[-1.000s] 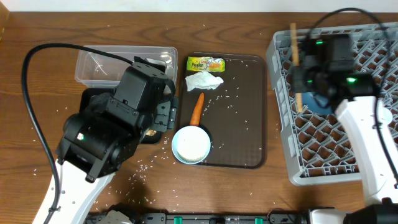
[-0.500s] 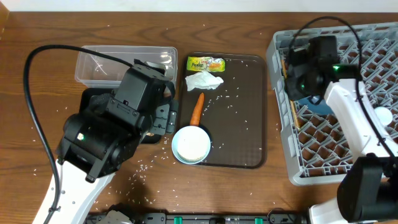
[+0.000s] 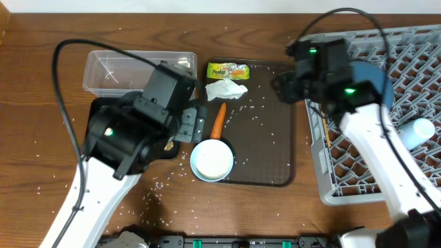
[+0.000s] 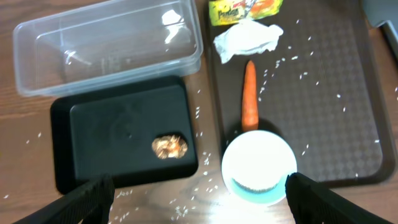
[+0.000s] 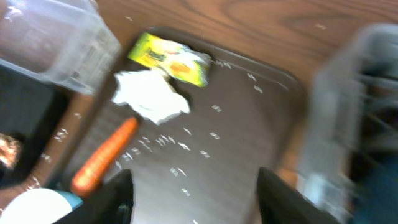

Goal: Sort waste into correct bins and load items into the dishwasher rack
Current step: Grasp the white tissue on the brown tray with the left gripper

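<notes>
My left gripper is open and empty, hovering over the black tray's right edge by the blue-lined white cup. The carrot, crumpled napkin and yellow-green wrapper lie on the brown serving tray. A brown lump sits in the black tray, with the clear tub behind it. My right gripper is open and empty above the serving tray's far right part. The grey rack holds the blue plate and a white cup.
Rice grains are scattered on the wooden table and on the serving tray. The left arm's body covers most of the black tray in the overhead view. The rack's left wall stands close to the serving tray's right edge.
The right arm swung left from over the rack to above the serving tray, and its jaws opened, no longer holding the chopsticks. The left arm shifted slightly right and opened wider.
</notes>
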You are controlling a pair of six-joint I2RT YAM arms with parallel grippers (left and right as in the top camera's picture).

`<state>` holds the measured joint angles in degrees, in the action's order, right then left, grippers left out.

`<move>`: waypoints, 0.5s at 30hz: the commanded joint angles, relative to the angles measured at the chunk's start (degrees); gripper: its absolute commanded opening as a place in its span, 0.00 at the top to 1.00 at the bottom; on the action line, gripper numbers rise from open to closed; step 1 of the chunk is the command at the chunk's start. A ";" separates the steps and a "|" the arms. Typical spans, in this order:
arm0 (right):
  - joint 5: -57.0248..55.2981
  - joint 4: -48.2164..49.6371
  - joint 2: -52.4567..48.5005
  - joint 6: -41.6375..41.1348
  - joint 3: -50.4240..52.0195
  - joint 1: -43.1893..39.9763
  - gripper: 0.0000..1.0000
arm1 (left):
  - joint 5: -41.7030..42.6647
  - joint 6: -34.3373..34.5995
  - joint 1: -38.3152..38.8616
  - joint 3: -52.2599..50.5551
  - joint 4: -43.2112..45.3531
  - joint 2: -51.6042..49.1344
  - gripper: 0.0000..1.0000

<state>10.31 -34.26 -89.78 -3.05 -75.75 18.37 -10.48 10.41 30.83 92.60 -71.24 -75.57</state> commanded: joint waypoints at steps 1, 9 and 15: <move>-5.07 0.94 -3.74 -7.45 -0.31 2.38 0.48 | 0.39 -1.84 -0.28 0.35 1.57 -1.40 0.11; -13.51 -5.51 5.49 -14.56 -2.93 -6.34 0.39 | 0.46 -8.94 -0.28 -0.66 12.04 -10.64 0.11; -9.25 -14.25 17.77 -15.89 -3.13 -19.21 0.24 | 11.69 -21.07 -0.28 -0.66 23.15 -23.85 0.11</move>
<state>-0.10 -46.78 -77.06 -17.06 -77.17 2.50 -5.78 -2.07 30.81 92.55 -49.87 -94.26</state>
